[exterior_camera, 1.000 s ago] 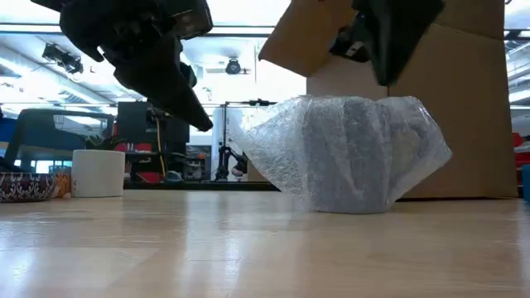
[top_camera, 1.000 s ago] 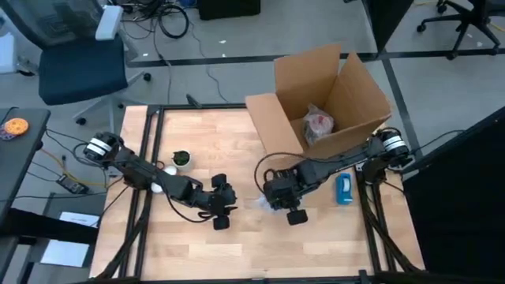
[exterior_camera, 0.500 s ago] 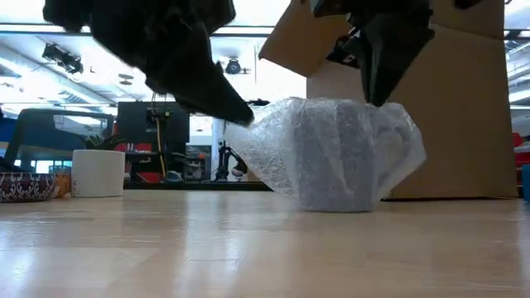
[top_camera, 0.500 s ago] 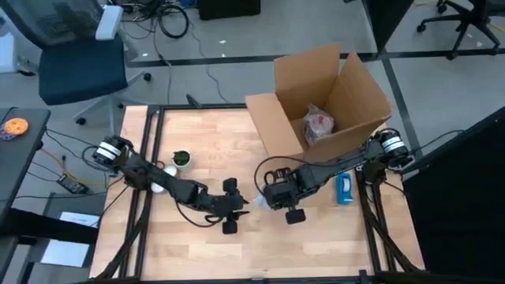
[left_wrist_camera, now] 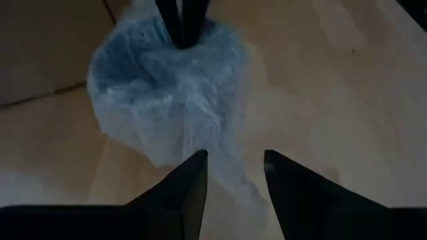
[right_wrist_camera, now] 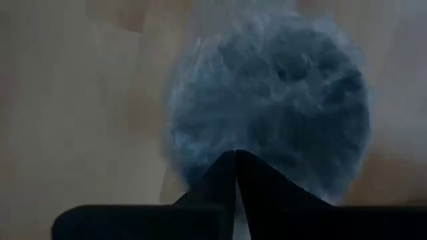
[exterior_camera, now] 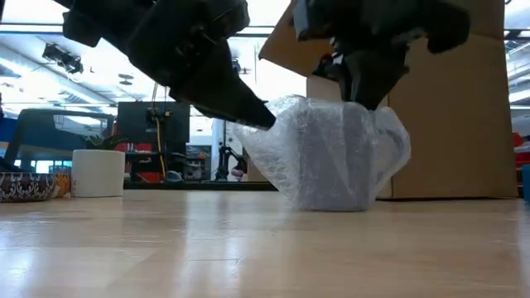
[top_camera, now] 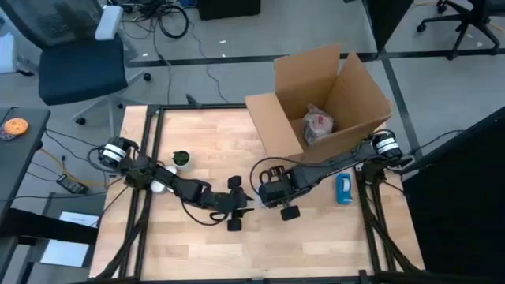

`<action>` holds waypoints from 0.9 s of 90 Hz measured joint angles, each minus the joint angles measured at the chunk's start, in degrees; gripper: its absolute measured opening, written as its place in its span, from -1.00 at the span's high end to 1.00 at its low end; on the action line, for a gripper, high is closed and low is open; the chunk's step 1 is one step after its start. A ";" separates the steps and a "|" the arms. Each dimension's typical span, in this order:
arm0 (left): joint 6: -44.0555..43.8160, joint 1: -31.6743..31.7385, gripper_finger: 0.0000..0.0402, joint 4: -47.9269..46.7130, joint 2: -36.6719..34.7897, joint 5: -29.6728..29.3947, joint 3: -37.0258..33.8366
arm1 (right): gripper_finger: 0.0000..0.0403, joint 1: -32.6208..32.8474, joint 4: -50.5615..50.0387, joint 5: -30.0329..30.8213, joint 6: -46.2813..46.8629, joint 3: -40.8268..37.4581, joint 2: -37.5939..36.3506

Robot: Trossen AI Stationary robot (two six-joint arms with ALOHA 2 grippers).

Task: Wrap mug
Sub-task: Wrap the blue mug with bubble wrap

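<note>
The mug point(exterior_camera: 331, 157) stands on the table point(top_camera: 205, 134) inside clear bubble wrap point(left_wrist_camera: 167, 87), through which it shows in the low view. In the high view the bundle point(top_camera: 254, 199) lies between my two grippers. My right gripper point(right_wrist_camera: 235, 163) comes down on the top of the wrap and is shut on it. My left gripper point(left_wrist_camera: 235, 175) is open at the bundle's left side, its fingers either side of a loose flap of wrap point(left_wrist_camera: 230, 170). Whether they touch the flap, I cannot tell. My right gripper pinches the bubble wrap at the top of the bundle point(right_wrist_camera: 247, 133) between its two shut fingers point(exterior_camera: 364, 83). The fingers come from above, pointing down. The bundle stands upright on the table, and the wrap sticks out loosely at the mug's sides.
An open cardboard box point(top_camera: 323, 102) holding a wrapped item stands at the far right. A blue object point(top_camera: 344, 188) lies by the right edge. A white cup point(exterior_camera: 98, 172), a small plant point(top_camera: 181, 158) and a patterned bowl point(exterior_camera: 25, 186) sit at the left.
My left gripper has moved toward the table's right edge, up to the wrapped mug. My right gripper has shifted toward the left, drawing the wrap's spread right-hand flap in over the mug, so the bundle is now narrower.
</note>
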 joint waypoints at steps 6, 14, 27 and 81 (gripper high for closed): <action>0.07 0.15 0.35 0.04 0.00 -0.94 0.00 | 1.00 -0.18 1.64 -1.11 -0.88 -0.02 0.59; 0.20 0.65 0.35 0.18 0.03 -1.30 -0.02 | 1.00 -0.34 3.79 -3.12 -1.02 -0.09 0.72; 2.03 1.42 0.35 0.99 0.44 -2.08 -0.02 | 1.00 -0.34 5.66 -5.91 -0.32 0.82 1.03; 4.40 3.10 0.35 3.30 1.16 -2.08 -0.02 | 1.00 2.48 0.26 -12.28 1.31 9.55 1.03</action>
